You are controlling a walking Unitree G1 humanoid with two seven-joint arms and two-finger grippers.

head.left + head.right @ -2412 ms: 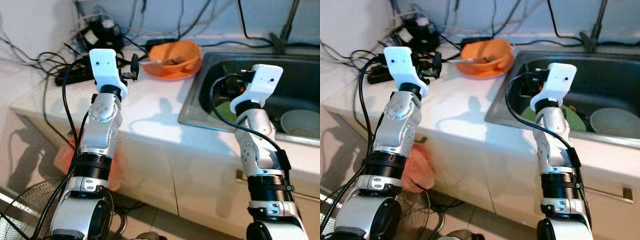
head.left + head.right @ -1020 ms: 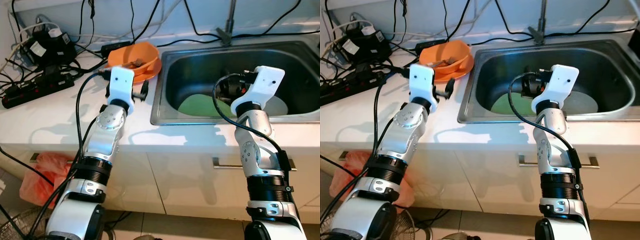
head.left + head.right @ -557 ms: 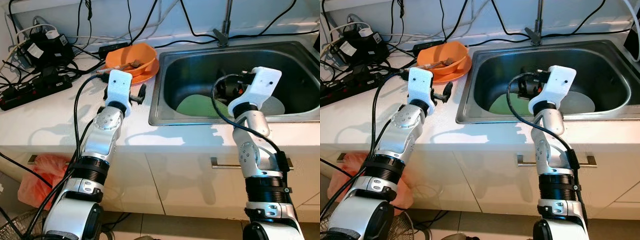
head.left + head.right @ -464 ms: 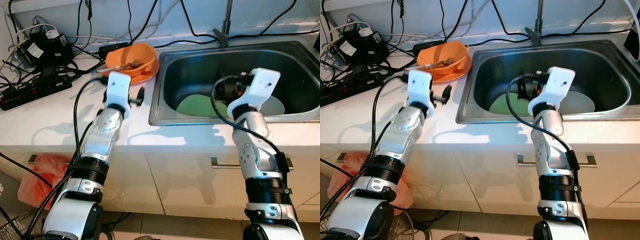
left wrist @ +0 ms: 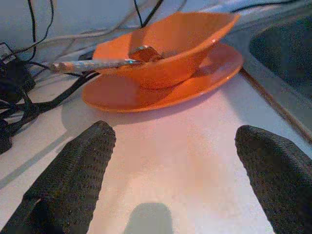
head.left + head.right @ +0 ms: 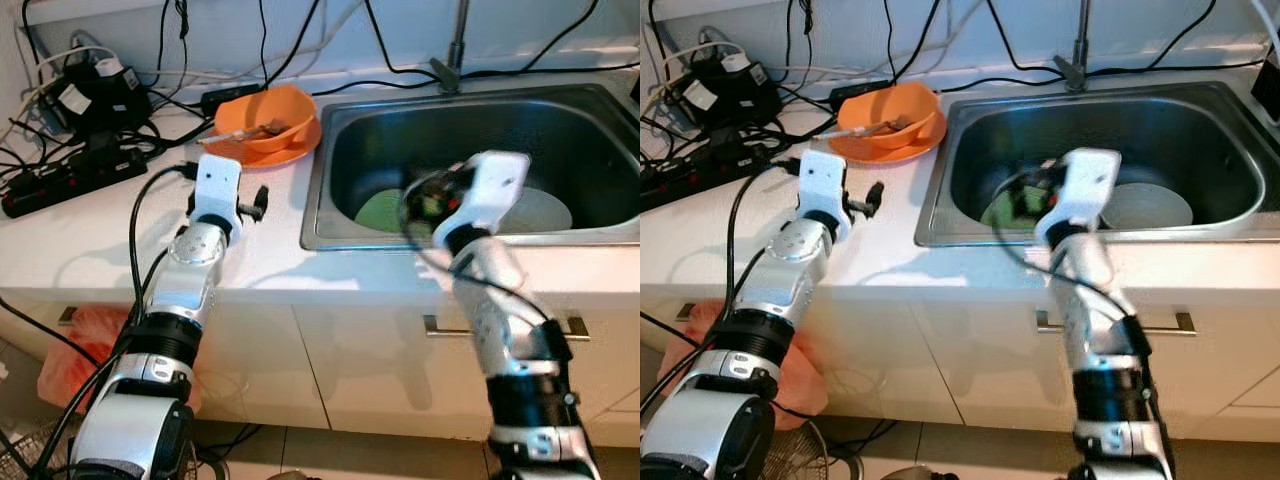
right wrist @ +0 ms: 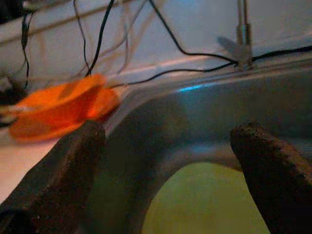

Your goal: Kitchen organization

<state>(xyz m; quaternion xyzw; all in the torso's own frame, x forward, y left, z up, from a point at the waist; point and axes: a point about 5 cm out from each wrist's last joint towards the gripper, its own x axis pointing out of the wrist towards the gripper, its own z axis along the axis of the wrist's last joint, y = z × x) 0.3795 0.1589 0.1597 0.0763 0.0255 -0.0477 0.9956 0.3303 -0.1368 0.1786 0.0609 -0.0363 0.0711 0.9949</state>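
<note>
An orange bowl (image 6: pixel 268 112) sits on an orange plate (image 5: pixel 161 85) on the white counter, left of the steel sink (image 6: pixel 345 165). A utensil (image 5: pixel 92 64) rests in the bowl. My left gripper (image 6: pixel 256 202) hovers open over the counter just short of the plate, its fingers (image 5: pixel 73 175) wide apart. A green plate (image 6: pixel 380 210) and a pale bowl (image 6: pixel 1150 205) lie in the sink. My right gripper (image 6: pixel 1025 200) is open above the sink's left part, over the green plate (image 7: pixel 209 204); the arm is blurred.
Power strips and tangled cables (image 6: pixel 75 100) crowd the counter's back left. A faucet (image 6: pixel 455 45) stands behind the sink. A red plastic bag (image 6: pixel 75 345) hangs from a cabinet handle under the counter, and a drawer handle (image 6: pixel 500 325) is below the sink.
My right arm has swung left over the sink and is blurred with motion. The left gripper has drawn slightly left and back from the sink's edge.
</note>
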